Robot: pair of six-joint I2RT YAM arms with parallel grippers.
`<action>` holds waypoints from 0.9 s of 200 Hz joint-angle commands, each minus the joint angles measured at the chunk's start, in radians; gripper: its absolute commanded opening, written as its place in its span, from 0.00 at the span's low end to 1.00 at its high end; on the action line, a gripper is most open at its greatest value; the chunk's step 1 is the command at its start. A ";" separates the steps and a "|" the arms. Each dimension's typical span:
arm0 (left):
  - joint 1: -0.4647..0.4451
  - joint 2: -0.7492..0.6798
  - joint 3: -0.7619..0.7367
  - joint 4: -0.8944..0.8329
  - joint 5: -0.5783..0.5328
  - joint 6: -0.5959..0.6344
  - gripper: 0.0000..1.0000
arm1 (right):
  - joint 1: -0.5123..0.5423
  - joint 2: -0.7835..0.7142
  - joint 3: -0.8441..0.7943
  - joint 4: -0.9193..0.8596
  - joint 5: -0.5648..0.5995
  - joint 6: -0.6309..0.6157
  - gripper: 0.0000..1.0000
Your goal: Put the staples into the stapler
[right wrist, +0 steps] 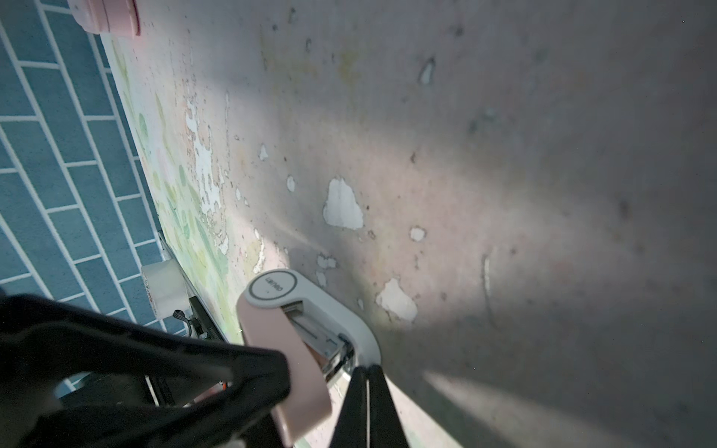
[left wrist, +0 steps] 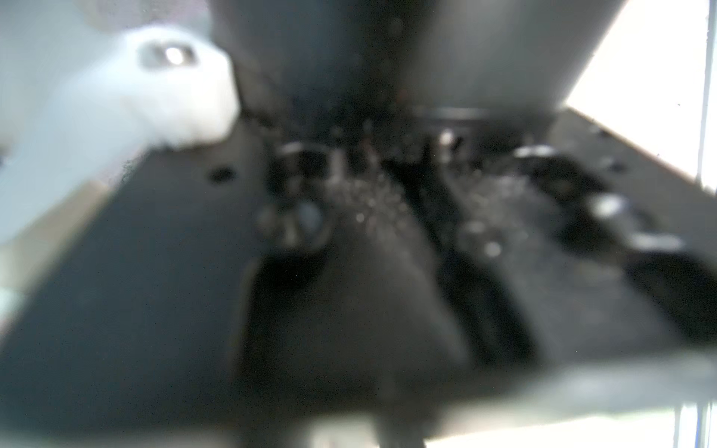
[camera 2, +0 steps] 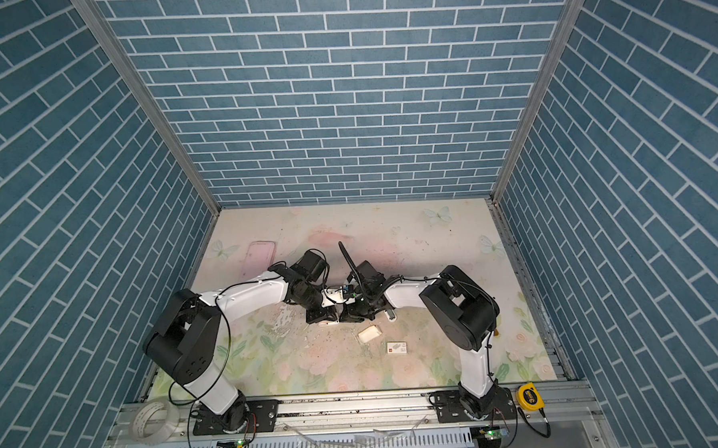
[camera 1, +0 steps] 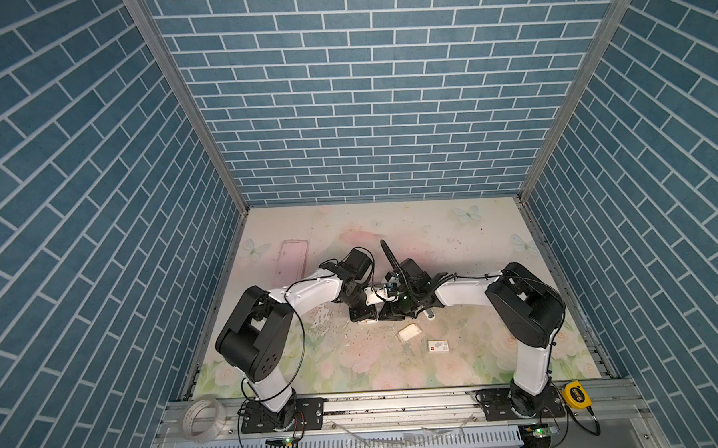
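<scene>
Your closed right end effector (right wrist: pixel 366 374) touches the open stapler (right wrist: pixel 273 289); left end effector (right wrist: pixel 267 374) clamps its pink lid (right wrist: pixel 279 341) above floral tabletop (right wrist: pixel 504 155)

My two top views sit high at the front, side by side, looking down over the whole table (camera 1: pixel 355 366). My left wrist camera is too near: only blur. My right wrist camera looks closely at the stapler (right wrist: pixel 310 310) and shares the pink case (right wrist: pixel 108 15) with both top views.
</scene>
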 commanded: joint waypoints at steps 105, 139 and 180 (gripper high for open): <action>-0.024 0.049 -0.025 -0.122 -0.016 -0.015 0.07 | -0.013 -0.109 0.013 -0.199 0.211 -0.102 0.05; -0.025 0.049 -0.026 -0.122 -0.015 -0.015 0.07 | -0.021 -0.148 0.019 -0.248 0.252 -0.122 0.05; -0.026 0.049 -0.026 -0.121 -0.020 -0.016 0.07 | -0.033 -0.212 0.015 -0.294 0.293 -0.150 0.05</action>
